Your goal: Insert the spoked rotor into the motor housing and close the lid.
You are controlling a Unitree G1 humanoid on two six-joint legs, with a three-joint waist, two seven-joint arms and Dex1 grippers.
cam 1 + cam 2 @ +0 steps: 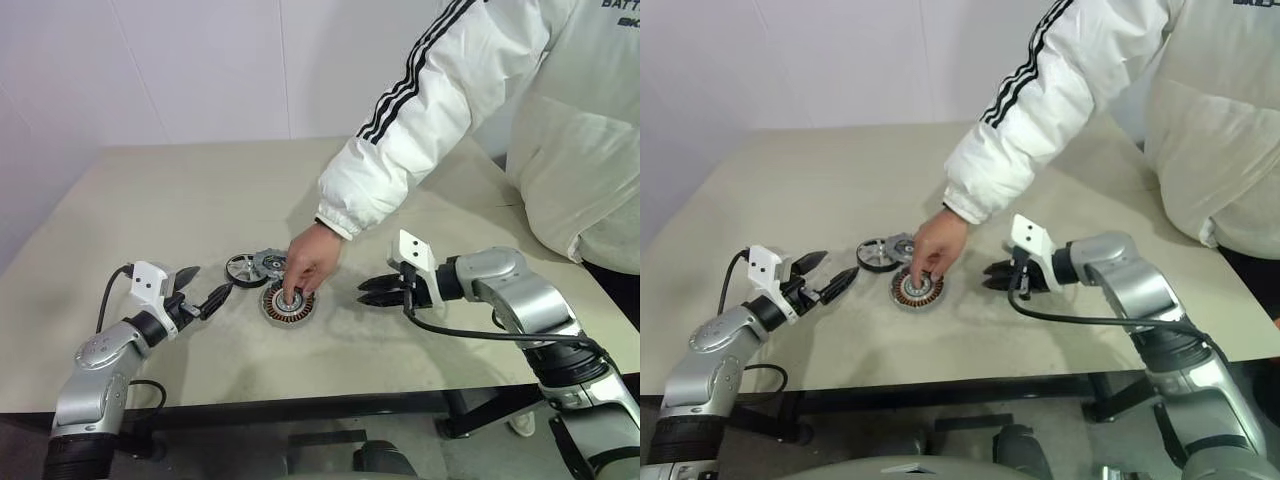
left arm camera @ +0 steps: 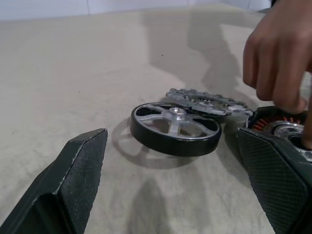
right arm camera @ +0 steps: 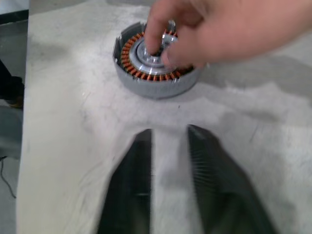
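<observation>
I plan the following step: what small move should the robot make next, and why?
Probably hold both arms back: a person's hand rests on the copper-wound silver motor housing. The open left gripper faces the black-rimmed spoked rotor, which leans on the grey notched lid.

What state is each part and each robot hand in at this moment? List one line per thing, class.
spoked rotor: loose on the table, one edge propped on the lid, not inserted.
lid: lying on the table, not fitted.
motor housing: flat on the table, uncovered, windings showing.
person's hand: fingertips on the housing's centre hub.
left hand: open, empty.
right hand: slightly open, empty.
</observation>
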